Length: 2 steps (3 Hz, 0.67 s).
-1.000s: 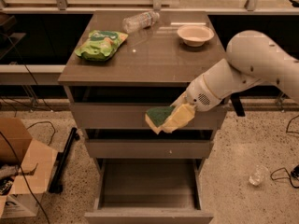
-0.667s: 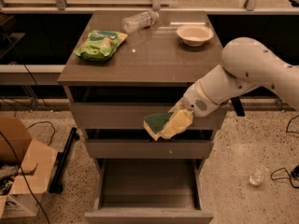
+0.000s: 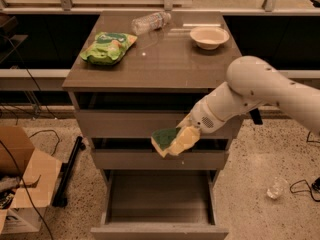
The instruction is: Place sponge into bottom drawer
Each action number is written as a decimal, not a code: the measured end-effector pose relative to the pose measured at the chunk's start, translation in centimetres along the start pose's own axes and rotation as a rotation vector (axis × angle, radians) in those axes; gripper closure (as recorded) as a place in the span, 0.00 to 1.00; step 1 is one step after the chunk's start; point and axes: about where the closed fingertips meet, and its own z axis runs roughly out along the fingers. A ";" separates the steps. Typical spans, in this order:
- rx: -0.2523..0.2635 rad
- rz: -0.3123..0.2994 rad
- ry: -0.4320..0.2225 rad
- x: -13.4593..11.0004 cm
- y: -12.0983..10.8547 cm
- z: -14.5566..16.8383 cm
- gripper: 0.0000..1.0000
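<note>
Above the open bottom drawer [image 3: 159, 196], the arm [image 3: 250, 91] slants down-left from the right, fingers [image 3: 186, 138] clamped on the sponge [image 3: 164, 137].

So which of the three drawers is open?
The bottom drawer, pulled far out with its bare tray showing; the two above show no tray. The gripper holds the sponge before the middle one.

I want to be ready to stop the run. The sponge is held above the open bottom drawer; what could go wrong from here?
1. The pincer holds the sponge right in front of the middle drawer; going straight down, the sponge may catch on that drawer front.
2. The sponge is high above the bottom drawer; released from here, it might bounce out onto the floor.
</note>
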 end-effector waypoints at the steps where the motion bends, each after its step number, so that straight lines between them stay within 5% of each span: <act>1: 0.004 0.052 -0.016 4.3 -2.3 5.2 1.00; 2: -0.021 0.118 -0.034 9.2 -4.7 10.0 1.00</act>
